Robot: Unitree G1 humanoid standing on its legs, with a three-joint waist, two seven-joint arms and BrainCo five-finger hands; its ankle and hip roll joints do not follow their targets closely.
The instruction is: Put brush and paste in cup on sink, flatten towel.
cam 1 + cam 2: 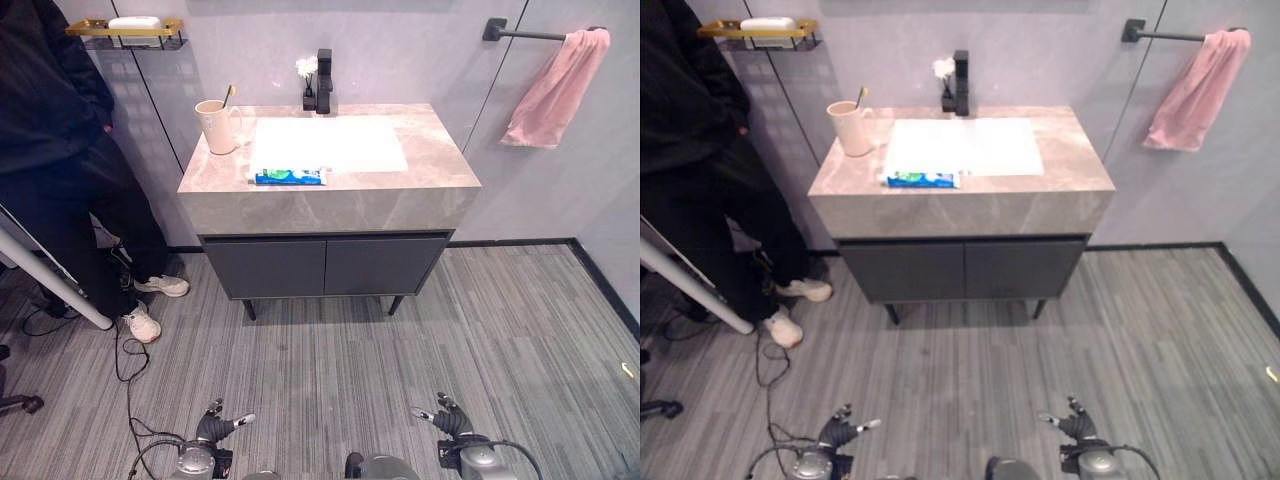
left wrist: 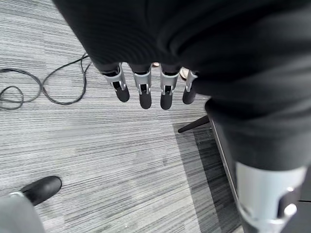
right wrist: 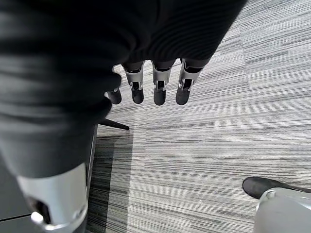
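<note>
Both the left hand (image 2: 146, 87) and the right hand (image 3: 155, 85) hung slack and empty. The toothpaste (image 1: 288, 177) looked light, soft — best pinched mid-tube; the towel (image 1: 552, 90) was limp.

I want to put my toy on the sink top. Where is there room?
The right side of the beige marble counter, beside the white basin, is bare. The left side is crowded by the pink cup, and the blue-green toothpaste tube takes the front strip.

Both hands hang low over the floor, left hand (image 1: 213, 430) and right hand (image 1: 450, 422), fingers straight and relaxed, holding nothing.
</note>
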